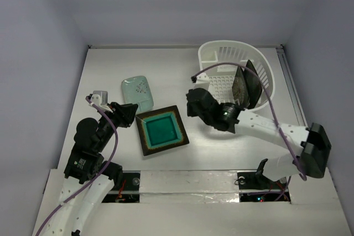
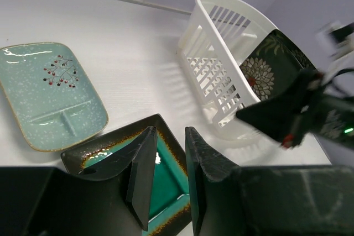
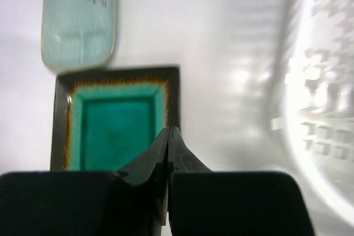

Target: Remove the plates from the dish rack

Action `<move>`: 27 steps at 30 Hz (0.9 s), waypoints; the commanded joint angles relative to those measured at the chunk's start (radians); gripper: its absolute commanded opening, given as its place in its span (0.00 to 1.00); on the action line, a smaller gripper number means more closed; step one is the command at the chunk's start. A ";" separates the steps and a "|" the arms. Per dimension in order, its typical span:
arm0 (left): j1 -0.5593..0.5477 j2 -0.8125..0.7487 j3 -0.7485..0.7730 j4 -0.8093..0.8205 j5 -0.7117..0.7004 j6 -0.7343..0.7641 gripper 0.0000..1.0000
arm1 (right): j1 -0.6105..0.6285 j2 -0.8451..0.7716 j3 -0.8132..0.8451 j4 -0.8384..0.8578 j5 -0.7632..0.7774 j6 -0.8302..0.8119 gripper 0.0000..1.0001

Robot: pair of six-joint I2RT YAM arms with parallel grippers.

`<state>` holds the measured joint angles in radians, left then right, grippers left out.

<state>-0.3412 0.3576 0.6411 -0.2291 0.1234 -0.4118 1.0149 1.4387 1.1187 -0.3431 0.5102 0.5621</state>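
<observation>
The white dish rack (image 1: 218, 53) stands at the back right, with two black flowered plates (image 1: 247, 85) upright on edge inside it. One shows its flower pattern (image 2: 264, 73) in the left wrist view. The mint-green speckled plate (image 1: 138, 91) and the dark-rimmed teal plate (image 1: 161, 130) lie flat on the table. My left gripper (image 1: 130, 112) hovers over the teal plate's left edge (image 2: 110, 145). Its jaws stand slightly apart with nothing between them (image 2: 170, 131). My right gripper (image 1: 192, 106) is shut and empty between the teal plate and the rack, its tips (image 3: 168, 130) over the teal plate's corner (image 3: 116, 125).
The rack's slotted wall (image 3: 321, 109) is blurred at the right of the right wrist view. White walls close in the table at the back and sides. A purple cable (image 1: 260, 78) loops from the right arm across the rack.
</observation>
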 commanded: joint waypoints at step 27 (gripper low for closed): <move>-0.016 -0.049 0.011 0.034 -0.010 -0.004 0.26 | -0.587 -0.077 0.199 -0.373 0.212 -0.298 0.67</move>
<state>-0.3511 0.3222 0.6411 -0.2298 0.1200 -0.4129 0.4503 1.3293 1.2564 -0.7044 0.7334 0.3080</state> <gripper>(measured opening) 0.262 0.683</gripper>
